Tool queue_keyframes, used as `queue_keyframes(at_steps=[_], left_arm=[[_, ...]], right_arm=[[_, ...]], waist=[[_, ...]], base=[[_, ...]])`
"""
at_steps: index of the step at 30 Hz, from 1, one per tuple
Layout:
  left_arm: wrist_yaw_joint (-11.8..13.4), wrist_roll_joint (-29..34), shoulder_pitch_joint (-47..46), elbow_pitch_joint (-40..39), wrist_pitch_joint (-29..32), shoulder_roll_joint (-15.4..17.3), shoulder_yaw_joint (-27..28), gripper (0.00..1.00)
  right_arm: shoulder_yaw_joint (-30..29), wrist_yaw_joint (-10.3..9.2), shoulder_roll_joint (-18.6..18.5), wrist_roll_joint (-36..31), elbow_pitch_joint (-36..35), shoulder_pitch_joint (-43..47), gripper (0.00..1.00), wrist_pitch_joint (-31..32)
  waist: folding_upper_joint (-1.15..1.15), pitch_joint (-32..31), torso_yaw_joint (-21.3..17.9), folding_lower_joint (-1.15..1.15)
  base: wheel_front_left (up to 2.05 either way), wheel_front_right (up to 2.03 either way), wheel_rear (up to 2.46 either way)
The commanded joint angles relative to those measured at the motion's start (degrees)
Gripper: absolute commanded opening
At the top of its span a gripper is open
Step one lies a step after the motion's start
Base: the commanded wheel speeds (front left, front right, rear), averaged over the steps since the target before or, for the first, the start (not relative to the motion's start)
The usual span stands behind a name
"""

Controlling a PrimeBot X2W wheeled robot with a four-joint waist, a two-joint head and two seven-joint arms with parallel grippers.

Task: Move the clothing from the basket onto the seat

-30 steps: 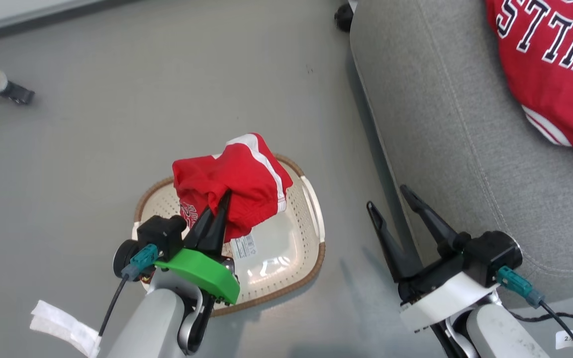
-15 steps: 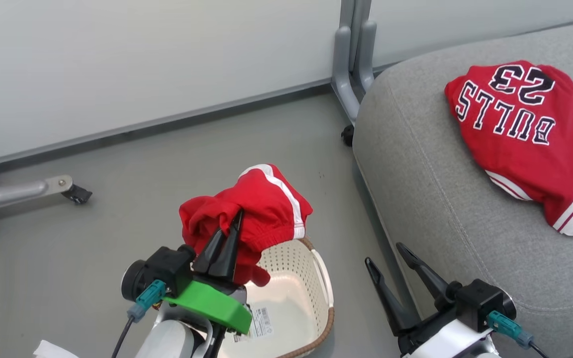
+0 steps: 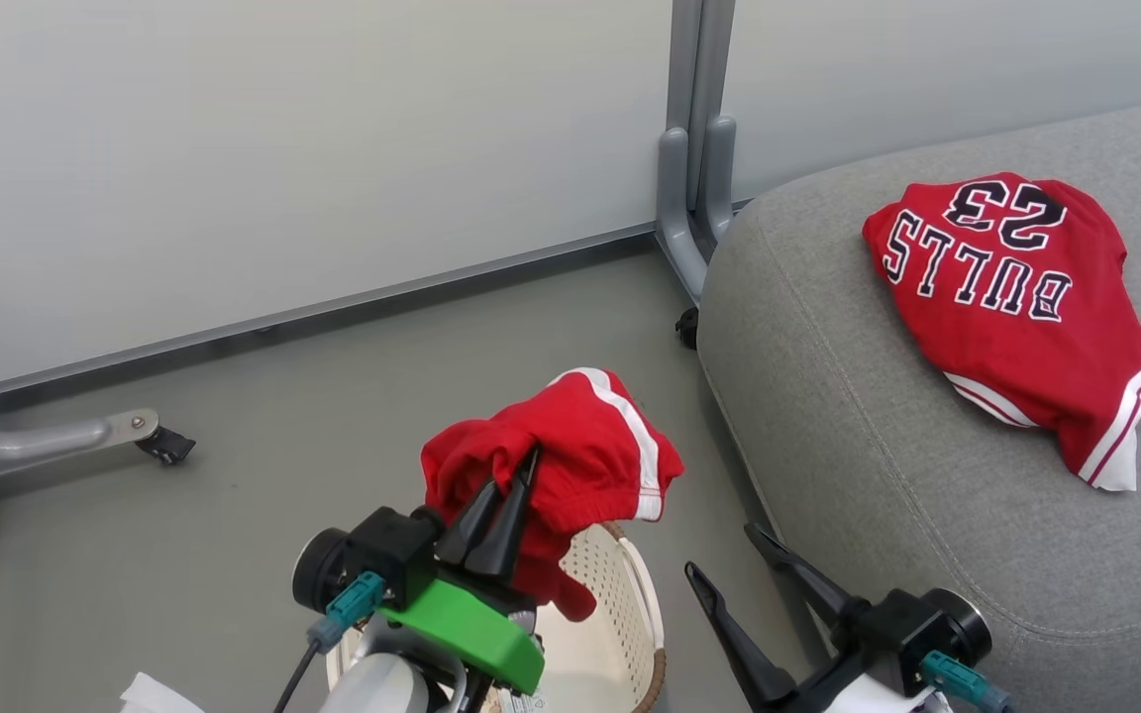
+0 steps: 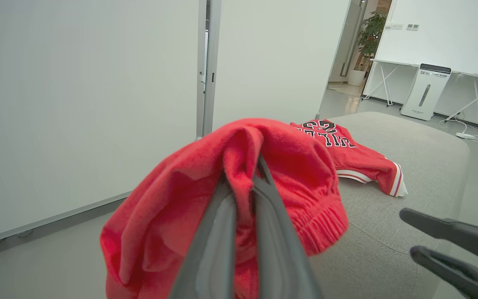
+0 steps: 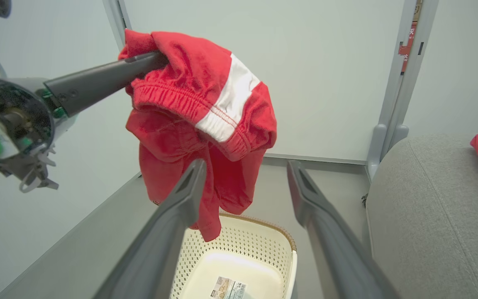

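Above grey floor (image 3: 234,555), shorts (image 3: 595,451) in left pincer (image 3: 516,468)

The head camera looks down from above; both wrist cameras, nearer and lower, share the shorts (image 5: 181,87) and seat (image 5: 430,216).

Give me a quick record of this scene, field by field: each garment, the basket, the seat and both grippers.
shorts: red, white stripe, hanging over the basket from the left gripper
jersey: lying on the seat, lettering up
basket: on the floor beside the seat, label on its bottom showing
seat: grey cushion, right of the basket
left gripper: shut on the shorts
right gripper: open, holding nothing
left to do: shorts onto the seat
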Motion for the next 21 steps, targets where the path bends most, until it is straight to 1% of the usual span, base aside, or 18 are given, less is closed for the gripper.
queue_keyframes(at_steps=[1,4,11,19,21], left_arm=[[-0.09,-0.3,-0.36,0.06,-0.04,-0.15,-0.27,0.0],[-0.1,-0.92,-1.14,0.51,-0.04,-0.37,-2.12,0.0],[0.27,-2.5,-2.34,1.01,-0.04,-0.49,-6.43,0.0],[1.71,-4.68,-3.42,-0.03,-0.01,-0.49,-10.93,0.0],[1.75,-4.99,-3.82,-0.03,0.26,-0.49,-12.14,0.0]], right_arm=[[0.54,-0.02,-0.28,-1.02,0.38,-0.89,1.0,-0.02],[1.0,-0.02,-0.26,-3.76,0.99,-1.77,1.0,-0.02],[-1.3,-0.02,1.19,-10.18,2.71,-2.73,1.0,-0.02],[-2.41,-0.02,1.74,-12.68,3.33,-3.55,1.0,-0.02],[-2.92,-0.02,1.89,-13.1,3.31,-3.67,1.0,-0.02]], waist=[[0.0,0.08,0.02,0.01],[0.0,0.22,0.06,0.01],[0.0,0.49,0.09,0.01],[0.0,1.08,-0.1,0.01],[0.0,1.24,-0.12,0.01]], base=[[0.0,0.0,0.0],[0.0,0.0,0.0],[0.0,0.0,0.0],[0.0,0.0,0.0],[0.0,0.0,0.0]])
